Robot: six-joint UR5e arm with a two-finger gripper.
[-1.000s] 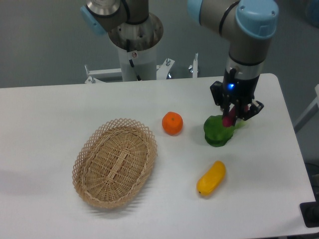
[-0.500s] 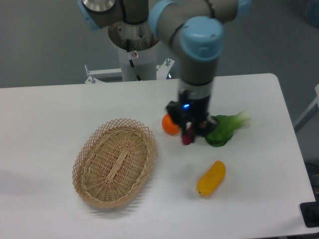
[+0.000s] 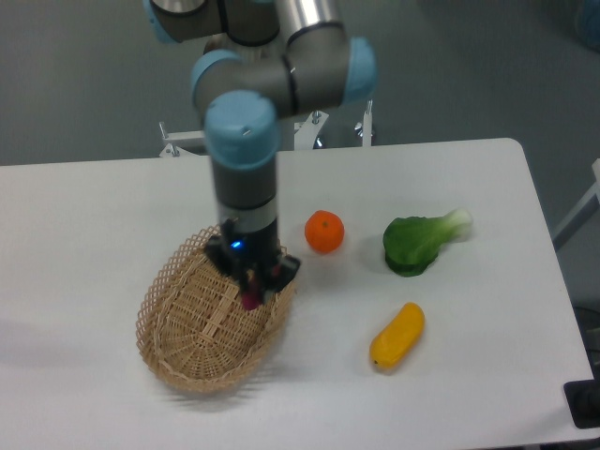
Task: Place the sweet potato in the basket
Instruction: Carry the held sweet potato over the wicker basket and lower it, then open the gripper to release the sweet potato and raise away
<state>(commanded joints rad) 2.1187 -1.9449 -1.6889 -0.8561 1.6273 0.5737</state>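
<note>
Your gripper [image 3: 250, 286] is hanging over the basket [image 3: 187, 352], its fingers pinching the sweet potato [image 3: 250, 299], which is pointing down inside the rim, above the woven floor. Nothing else is showing inside. An orange [image 3: 324, 232], a green vegetable [image 3: 418, 241] and a yellow vegetable [image 3: 397, 335] are lying on the table [image 3: 84, 225].

One basket [image 3: 202, 328], four vegetables and fruits.

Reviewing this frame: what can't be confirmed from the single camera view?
- Sweet potato: only its magenta tip shows; the pincer covers the rest.
- Whether the tip touches the basket floor: cannot tell from this angle.
- Basket's rear rim: partly hidden behind the arm.
- Pincer fingers: too small and dark to separate.
</note>
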